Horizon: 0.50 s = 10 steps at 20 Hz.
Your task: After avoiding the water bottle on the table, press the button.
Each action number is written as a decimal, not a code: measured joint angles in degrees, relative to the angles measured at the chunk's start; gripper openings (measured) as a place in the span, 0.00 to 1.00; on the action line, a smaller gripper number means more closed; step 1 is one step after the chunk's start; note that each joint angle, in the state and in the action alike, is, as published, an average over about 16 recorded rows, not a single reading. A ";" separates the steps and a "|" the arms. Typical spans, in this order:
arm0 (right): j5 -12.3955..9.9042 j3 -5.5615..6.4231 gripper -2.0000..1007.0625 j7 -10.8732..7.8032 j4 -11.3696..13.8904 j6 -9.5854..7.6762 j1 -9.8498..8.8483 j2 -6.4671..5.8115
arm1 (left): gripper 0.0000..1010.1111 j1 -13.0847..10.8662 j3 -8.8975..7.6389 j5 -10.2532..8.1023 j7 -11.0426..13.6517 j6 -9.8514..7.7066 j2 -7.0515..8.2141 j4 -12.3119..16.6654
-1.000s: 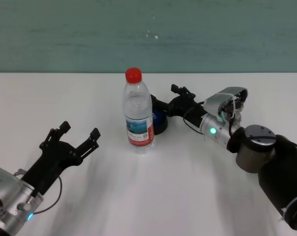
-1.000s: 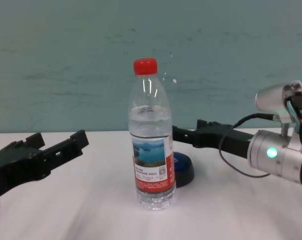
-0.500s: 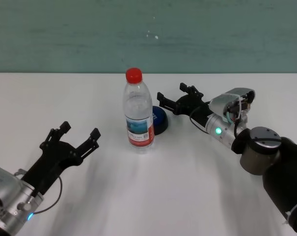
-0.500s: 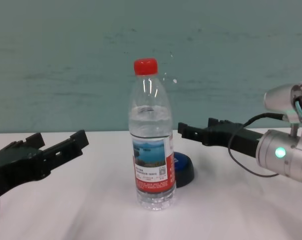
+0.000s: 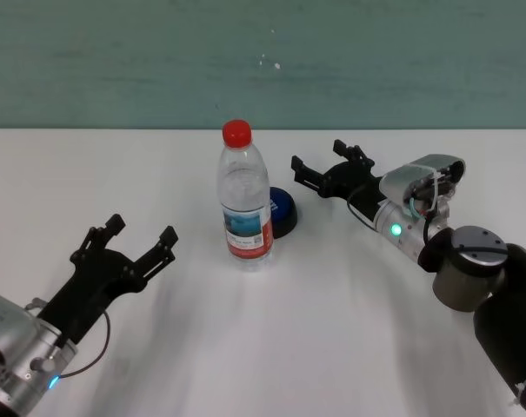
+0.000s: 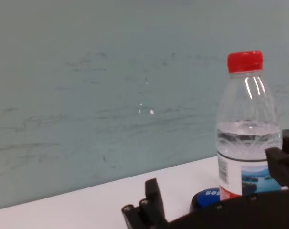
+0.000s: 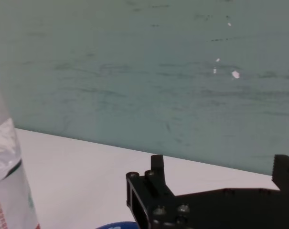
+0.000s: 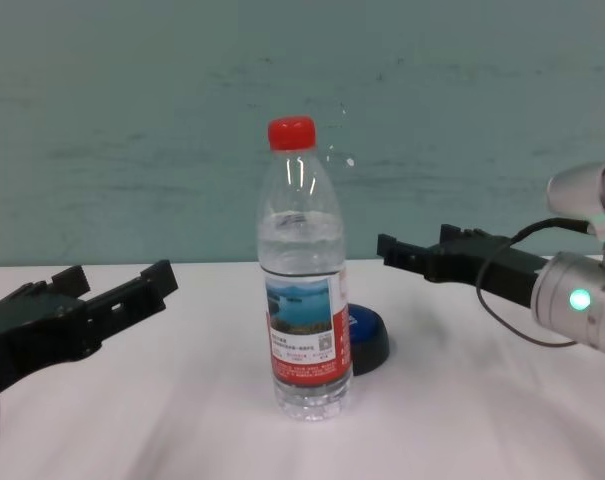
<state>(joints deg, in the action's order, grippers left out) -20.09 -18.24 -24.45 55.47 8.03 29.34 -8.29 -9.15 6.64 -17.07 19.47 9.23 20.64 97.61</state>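
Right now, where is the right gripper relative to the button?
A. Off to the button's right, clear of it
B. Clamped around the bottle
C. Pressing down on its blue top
A: in the head view the right gripper sits to the right of the button, apart from it, jaws open.

My rig: both grippers matte black, left gripper (image 5: 132, 241) and right gripper (image 5: 328, 165) with chunky forked fingers, small screws showing. Silver wrist barrels, green LED right, blue LED left, thin black cables looping, dark rounded forearm.
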 joint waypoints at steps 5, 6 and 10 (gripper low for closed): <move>0.16 1.00 1.00 2.06 5.94 -1.66 -4.03 -1.55 | 1.00 0.00 0.00 0.00 0.00 0.00 0.00 0.00; 0.12 1.20 1.00 2.38 7.13 -2.01 -4.86 -1.86 | 1.00 0.00 0.00 0.00 0.00 0.00 0.00 0.00; -0.13 1.95 1.00 3.51 12.15 -3.36 -8.37 -3.15 | 1.00 0.00 0.00 0.00 0.00 0.00 0.00 0.00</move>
<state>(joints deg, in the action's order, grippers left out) -20.23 -16.29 -20.94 67.63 4.67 20.97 -11.43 -9.15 6.64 -17.07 19.46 9.23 20.64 97.61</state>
